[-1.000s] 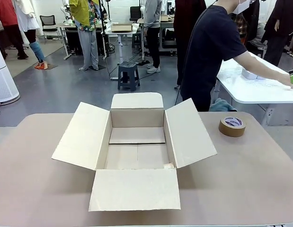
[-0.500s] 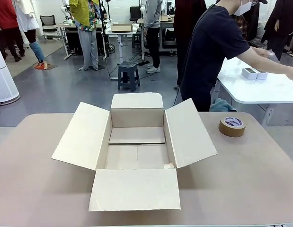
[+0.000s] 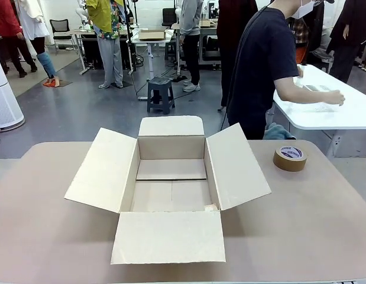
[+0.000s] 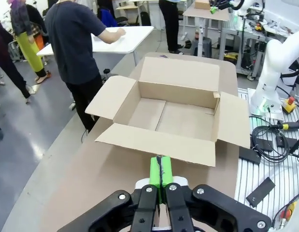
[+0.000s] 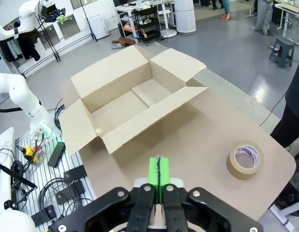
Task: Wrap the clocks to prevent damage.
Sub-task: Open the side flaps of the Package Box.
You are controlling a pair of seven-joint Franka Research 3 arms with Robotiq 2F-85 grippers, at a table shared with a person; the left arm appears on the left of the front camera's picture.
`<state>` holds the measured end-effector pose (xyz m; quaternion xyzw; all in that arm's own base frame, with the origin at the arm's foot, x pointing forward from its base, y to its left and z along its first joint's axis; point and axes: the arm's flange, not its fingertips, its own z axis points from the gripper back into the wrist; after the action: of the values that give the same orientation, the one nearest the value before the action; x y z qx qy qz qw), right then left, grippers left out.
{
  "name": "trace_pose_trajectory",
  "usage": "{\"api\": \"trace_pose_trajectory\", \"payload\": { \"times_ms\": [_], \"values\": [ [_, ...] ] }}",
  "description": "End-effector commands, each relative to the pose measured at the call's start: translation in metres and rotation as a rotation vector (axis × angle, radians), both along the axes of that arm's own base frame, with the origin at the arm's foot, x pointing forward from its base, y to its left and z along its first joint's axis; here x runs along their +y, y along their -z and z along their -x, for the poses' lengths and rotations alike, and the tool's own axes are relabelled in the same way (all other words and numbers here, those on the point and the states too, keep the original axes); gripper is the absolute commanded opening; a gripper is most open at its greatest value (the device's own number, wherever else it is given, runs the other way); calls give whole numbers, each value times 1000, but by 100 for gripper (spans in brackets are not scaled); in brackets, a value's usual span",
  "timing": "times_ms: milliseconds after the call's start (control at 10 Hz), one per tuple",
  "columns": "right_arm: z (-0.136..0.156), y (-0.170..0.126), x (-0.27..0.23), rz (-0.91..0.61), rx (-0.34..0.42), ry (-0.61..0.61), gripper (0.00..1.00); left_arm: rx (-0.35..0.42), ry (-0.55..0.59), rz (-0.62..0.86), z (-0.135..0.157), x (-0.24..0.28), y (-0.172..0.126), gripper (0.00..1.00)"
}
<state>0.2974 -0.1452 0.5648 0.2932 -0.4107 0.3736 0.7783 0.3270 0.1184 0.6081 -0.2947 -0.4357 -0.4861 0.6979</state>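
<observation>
Beige table [image 3: 324, 225] is seen across lower frame; cardboard box [image 3: 103, 171] set open at centre, flaps splayed. At white table [image 3: 348, 115], upper right, something pale is handled by a person's hand [image 3: 335, 99]; clocks cannot be told. Clocks judged fragile, best taken by case sides. Tape roll [image 3: 290, 158] right of box. Left gripper [image 4: 160, 162] and right gripper [image 5: 159, 162] are poised high, angled at box, jaws pressed together, empty.

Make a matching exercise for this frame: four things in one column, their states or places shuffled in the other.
1 cardboard box
2 tape roll
3 left end effector
4 person

A shut, empty
B reaching over white side table
C flaps open, nothing inside
D flat on table, right of box

Pairs: 1-C; 2-D; 3-A; 4-B
</observation>
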Motion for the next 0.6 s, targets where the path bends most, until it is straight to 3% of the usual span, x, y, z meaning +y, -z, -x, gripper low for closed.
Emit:
{"api": "trace_pose_trajectory", "payload": {
  "times_ms": [0,300,500],
  "values": [
    [-1,1,1,-8,-1,-4,0,-4,27,2,0,-2,2,0],
    [0,0,0,1,0,3,1,2,4,2,1,-1,0,0],
    [-9,-38,58,48,33,136,1,37,-53,-119,0,-47,-37,0]
  ]
}}
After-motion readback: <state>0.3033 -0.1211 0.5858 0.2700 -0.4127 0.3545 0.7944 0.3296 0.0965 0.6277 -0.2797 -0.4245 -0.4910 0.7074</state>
